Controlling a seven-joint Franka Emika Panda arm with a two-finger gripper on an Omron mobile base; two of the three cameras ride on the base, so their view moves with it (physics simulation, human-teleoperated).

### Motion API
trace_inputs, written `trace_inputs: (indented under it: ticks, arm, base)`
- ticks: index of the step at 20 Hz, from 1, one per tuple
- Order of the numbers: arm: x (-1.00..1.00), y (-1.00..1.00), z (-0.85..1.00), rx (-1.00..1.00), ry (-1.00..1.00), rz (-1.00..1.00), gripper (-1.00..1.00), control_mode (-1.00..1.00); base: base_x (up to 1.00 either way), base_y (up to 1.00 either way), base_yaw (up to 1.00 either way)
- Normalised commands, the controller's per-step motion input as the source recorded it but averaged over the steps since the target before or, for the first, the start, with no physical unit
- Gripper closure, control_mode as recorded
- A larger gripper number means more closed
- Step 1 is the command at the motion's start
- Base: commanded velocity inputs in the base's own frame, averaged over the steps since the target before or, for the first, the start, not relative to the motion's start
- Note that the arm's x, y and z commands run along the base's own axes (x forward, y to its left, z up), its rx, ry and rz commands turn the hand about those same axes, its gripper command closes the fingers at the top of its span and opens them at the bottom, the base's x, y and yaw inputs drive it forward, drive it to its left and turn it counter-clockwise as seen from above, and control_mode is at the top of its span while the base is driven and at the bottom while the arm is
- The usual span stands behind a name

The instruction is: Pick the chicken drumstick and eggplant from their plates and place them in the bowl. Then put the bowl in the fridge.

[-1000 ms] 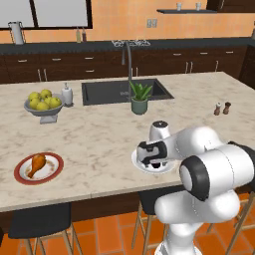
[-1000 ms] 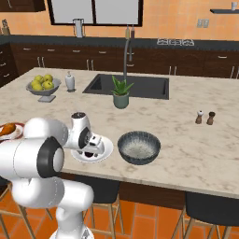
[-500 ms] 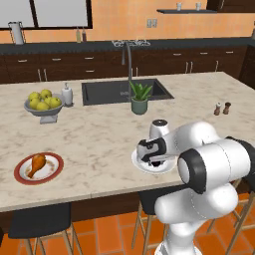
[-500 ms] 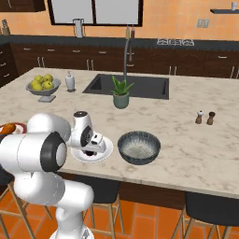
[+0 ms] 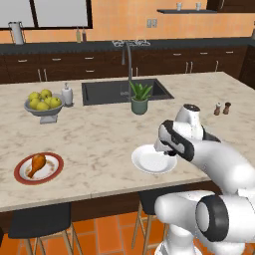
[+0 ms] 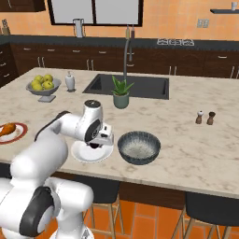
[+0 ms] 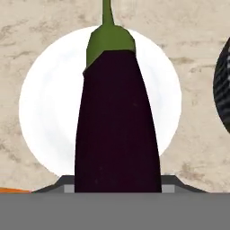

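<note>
Gripper (image 6: 97, 144) around glossy dark-purple eggplant (image 7: 117, 121)

Base views flank arm, sharing white plate (image 5: 152, 160); hand view looks down, close above it.

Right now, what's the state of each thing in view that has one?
Dark purple glossy eggplant: clamped in the jaws, above the white plate.
Plain white round plate: bare.
Dark grey mottled bowl: upright, empty.
Orange-brown chicken drumstick: lying on its plate.
Red-brown-rimmed plate: holding the drumstick.
</note>
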Motion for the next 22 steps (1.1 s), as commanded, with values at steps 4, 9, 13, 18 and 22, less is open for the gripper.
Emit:
trace_inputs:
  ticks: [4,9,13,18,22]
  arm:
    - [-0.21,-0.92,1.00,0.01,0.00,0.00,1.00,-1.00]
    - [0.10,-0.99,0.32,-0.01,0.13,-0.10,1.00,-1.00]
    - [0.54,-0.82,-0.03,-0.07,0.20,-0.12,1.00,-1.00]
    - [0.88,-0.48,-0.37,-0.12,0.13,-0.02,1.00,-1.00]
    - [0.54,-0.22,-0.70,-0.04,0.07,0.00,1.00,-1.00]
  base:
    - [0.00,0.00,0.00]
    - [0.00,0.00,0.00]
    - [0.00,0.00,0.00]
    - [0.00,0.00,0.00]
    - [0.00,0.00,0.00]
